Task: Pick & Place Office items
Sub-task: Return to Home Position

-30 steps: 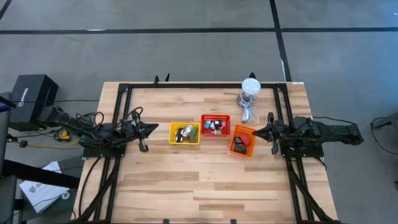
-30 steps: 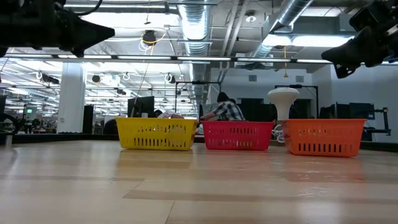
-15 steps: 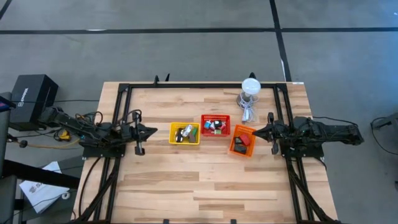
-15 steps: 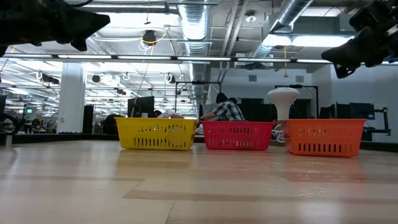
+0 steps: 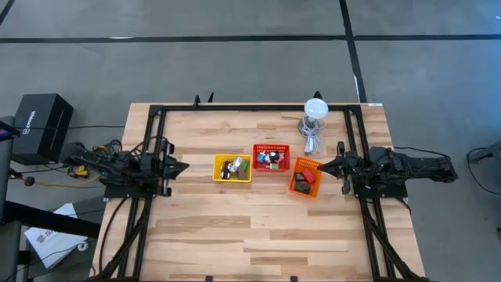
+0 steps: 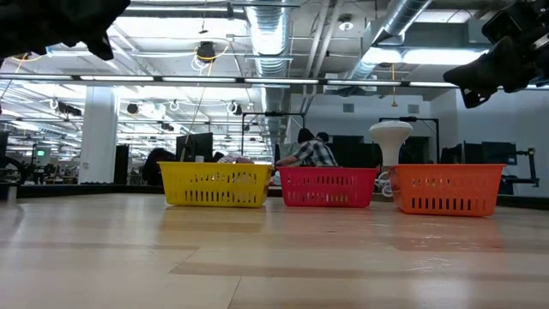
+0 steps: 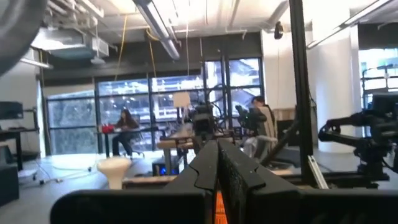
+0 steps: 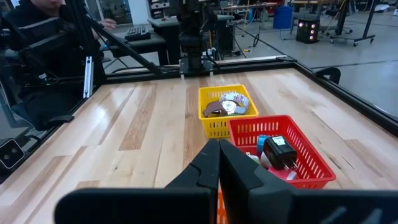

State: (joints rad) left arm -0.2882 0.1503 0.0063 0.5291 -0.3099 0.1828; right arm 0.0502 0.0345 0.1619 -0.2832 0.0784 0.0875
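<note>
Grippers both read empty from here. Taking the overhead as a clock with twelve at the table's far edge, my left gripper sits out at nine o'clock, raised over the wooden table and well apart from the baskets. Its own camera shows the two dark fingers pressed flat together with nothing between them. My right gripper is opposite at three o'clock. In the overhead its tip is just beside the orange basket, though the table-level camera shows that arm high above it. Its wrist camera likewise shows the fingers meeting along one seam, holding nothing.

The office items lie inside the three mesh baskets near the table's middle. The yellow basket is at eleven o'clock of centre, with a green piece, something pale and something dark in it. The red basket is between twelve and one o'clock, close beside the yellow one, carrying a black adapter plus small white, blue and red bits. The orange basket is at two o'clock, turned slightly askew, holding a red piece and a black one.

At one o'clock, near the far edge, stands the white-topped object, its coiled cable trailing toward the orange basket. On the level camera a person in a checked shirt shows in the room behind the red basket.
</note>
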